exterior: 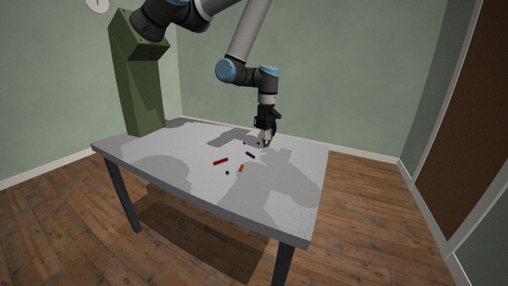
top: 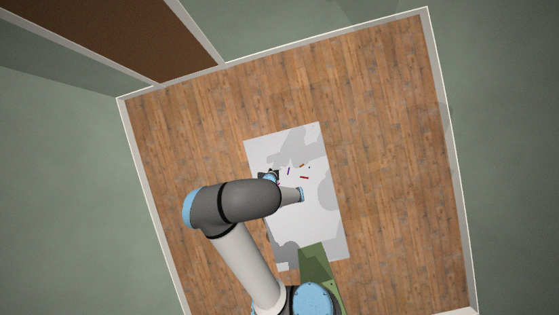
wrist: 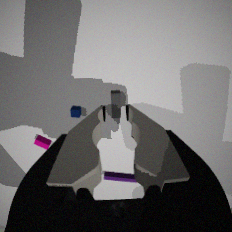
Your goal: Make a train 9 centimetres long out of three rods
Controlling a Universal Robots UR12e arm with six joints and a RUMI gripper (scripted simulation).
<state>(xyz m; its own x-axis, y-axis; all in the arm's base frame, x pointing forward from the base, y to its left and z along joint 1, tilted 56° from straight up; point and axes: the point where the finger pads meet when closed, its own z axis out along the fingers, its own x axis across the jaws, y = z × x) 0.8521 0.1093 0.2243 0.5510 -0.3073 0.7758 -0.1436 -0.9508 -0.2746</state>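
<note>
As the exterior camera faced it, a blue rod (top: 309,167) (exterior: 227,172) lay closest, on the near side of the purple rod (top: 288,170) (exterior: 249,155) (wrist: 119,176) and off to its left. The orange rod (top: 301,165) (exterior: 240,167) lay flat on that near side too, just beside the blue one and apart from it. Next came the red rod (top: 304,177) (exterior: 221,161), flat and a bit nearer than the purple rod, well to its left. The purple rod itself lay flat on the tabletop (top: 297,223) (exterior: 198,142), touching none of the others.

Past the purple rod were the magenta rod (top: 279,183) (exterior: 244,142) (wrist: 43,142), slightly to its left, and a second blue rod (exterior: 258,143) (wrist: 75,111), slightly to its right, with space between the two.

The gripper (top: 271,172) (exterior: 266,145) (wrist: 115,106) pointed down beyond the purple rod and to its right. Its fingers stood a little apart, clamped on nothing. In the wrist view the grey rod (wrist: 115,104) showed between their tips, with a narrow gap on each side.

Farther off, to the left of the purple rod, rose the green pedestal (top: 309,250) (exterior: 143,89), with the pale green wall (exterior: 319,71) behind.
</note>
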